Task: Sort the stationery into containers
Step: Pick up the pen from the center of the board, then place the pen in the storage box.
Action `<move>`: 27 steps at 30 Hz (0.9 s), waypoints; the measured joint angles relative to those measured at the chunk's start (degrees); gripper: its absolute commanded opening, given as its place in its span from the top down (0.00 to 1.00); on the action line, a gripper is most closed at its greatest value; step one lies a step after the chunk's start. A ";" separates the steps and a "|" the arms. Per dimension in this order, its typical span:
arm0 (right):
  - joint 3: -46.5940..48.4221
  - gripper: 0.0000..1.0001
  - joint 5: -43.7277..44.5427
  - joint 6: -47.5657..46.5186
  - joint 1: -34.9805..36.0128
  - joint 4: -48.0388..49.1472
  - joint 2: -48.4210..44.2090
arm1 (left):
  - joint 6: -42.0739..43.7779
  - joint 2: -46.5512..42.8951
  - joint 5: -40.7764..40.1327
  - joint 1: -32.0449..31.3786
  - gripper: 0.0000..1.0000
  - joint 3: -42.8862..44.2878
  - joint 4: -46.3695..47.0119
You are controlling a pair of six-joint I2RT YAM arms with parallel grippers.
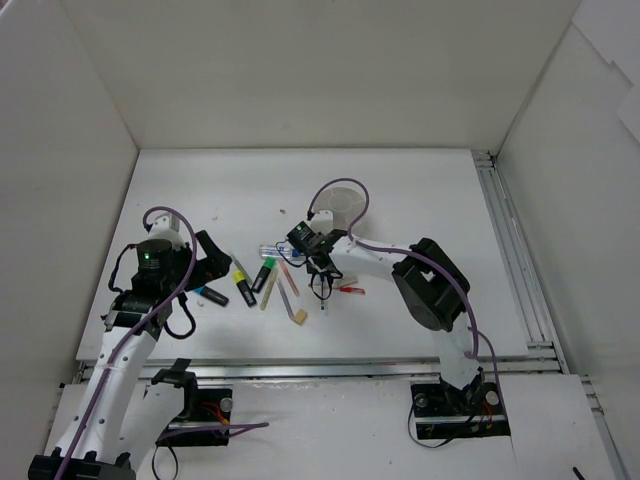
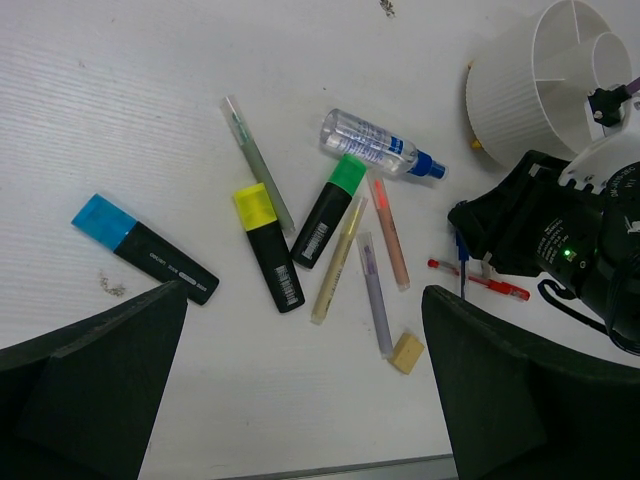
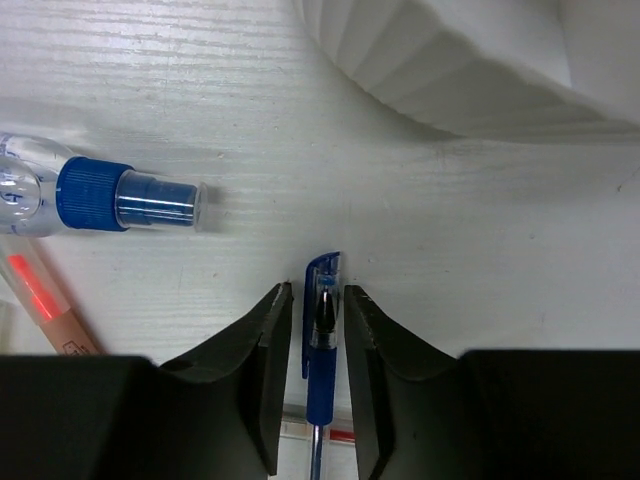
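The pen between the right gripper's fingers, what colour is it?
Blue, seen best in the right wrist view: the pen sits between the right gripper.

Three highlighters (image 2: 145,256), one clear blue-capped tube (image 2: 381,144), one blue pen (image 3: 320,350), one red pen (image 2: 480,279), four thin sticks or markers (image 2: 258,163), one beige eraser (image 2: 407,353), one white tub (image 2: 545,85).

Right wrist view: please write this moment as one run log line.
right gripper: closing on blue pen, pen on table | left gripper: open, empty, above stationery | white tub: beyond the pen, no stationery seen inside
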 measured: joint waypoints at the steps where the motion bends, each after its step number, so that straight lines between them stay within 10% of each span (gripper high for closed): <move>1: 0.00 0.79 0.17 0.11 0.09 -0.09 0.00 | 0.00 0.02 0.00 0.00 0.00 0.00 0.00; 7: 0.00 1.00 1.18 0.59 0.42 -0.39 0.00 | 0.00 0.02 0.00 0.00 0.00 0.00 0.00; 20: -0.09 1.00 3.45 -4.74 1.90 -0.28 -9.64 | 0.15 0.87 0.46 0.00 0.00 0.00 0.09; 27: -13.11 1.00 0.63 -20.55 1.38 25.44 -30.29 | 0.17 2.99 0.50 0.00 0.00 0.00 0.07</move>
